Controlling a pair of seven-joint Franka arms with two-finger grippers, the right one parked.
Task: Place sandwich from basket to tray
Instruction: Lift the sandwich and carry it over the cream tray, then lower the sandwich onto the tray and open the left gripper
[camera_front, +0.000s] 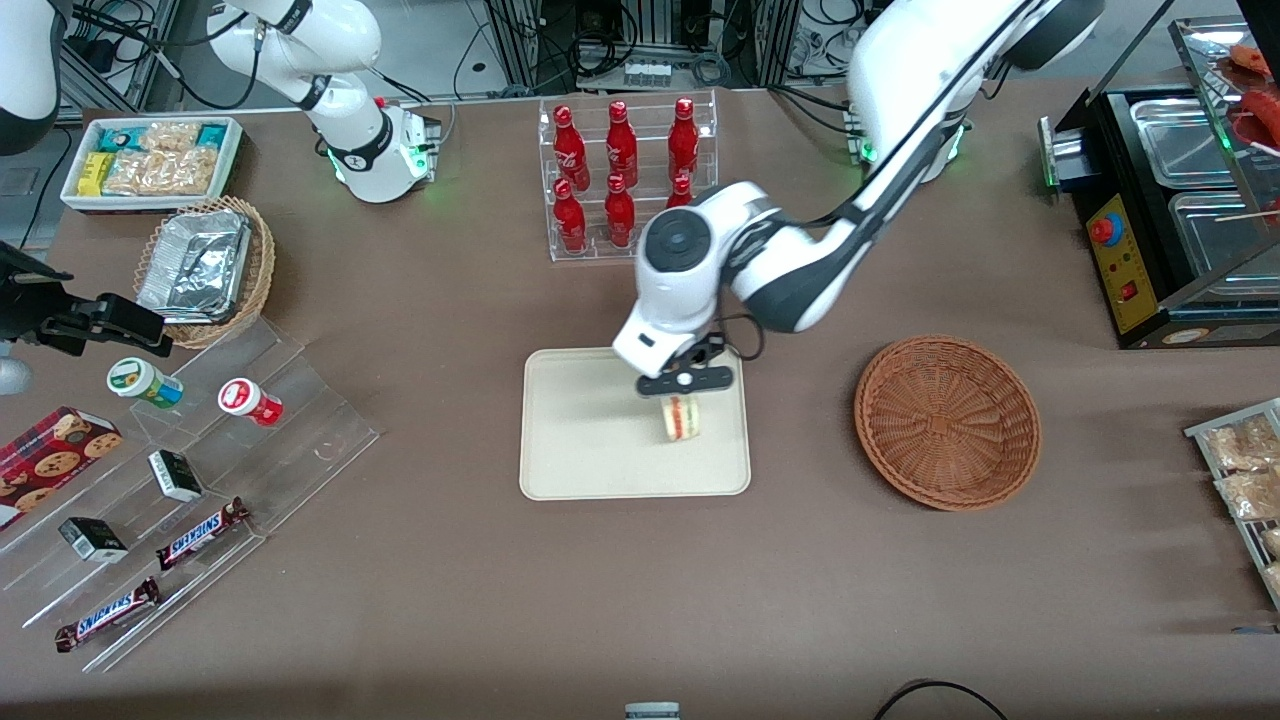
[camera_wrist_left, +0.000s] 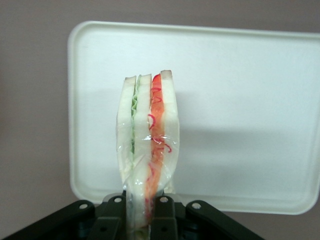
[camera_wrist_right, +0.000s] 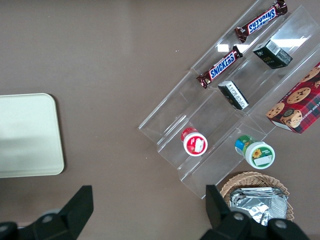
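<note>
Front view, taking the tray (camera_front: 590, 440) as reference. Toward the parked arm's end of the table from the tray: a white bin of snack packets (camera_front: 152, 160); nearer the camera than that, a light wicker basket (camera_front: 210, 270) holding a crumpled foil tray (camera_front: 197, 262). Clear rack of red bottles (camera_front: 625, 175) stands farther from the camera than the tray. Over the tray, gripper (camera_front: 684, 392) is clamped on the sandwich (camera_front: 679, 417), which hangs edge-down above the tray surface at the end toward the working arm; contact with the tray cannot be judged. Reddish-brown basket (camera_front: 947, 422) sits beside the tray toward the working arm's end, nothing in it.

Left wrist view: fingers (camera_wrist_left: 162, 220) pinch the wrapped sandwich (camera_wrist_left: 147, 145), tray (camera_wrist_left: 240, 100) beneath.
</note>
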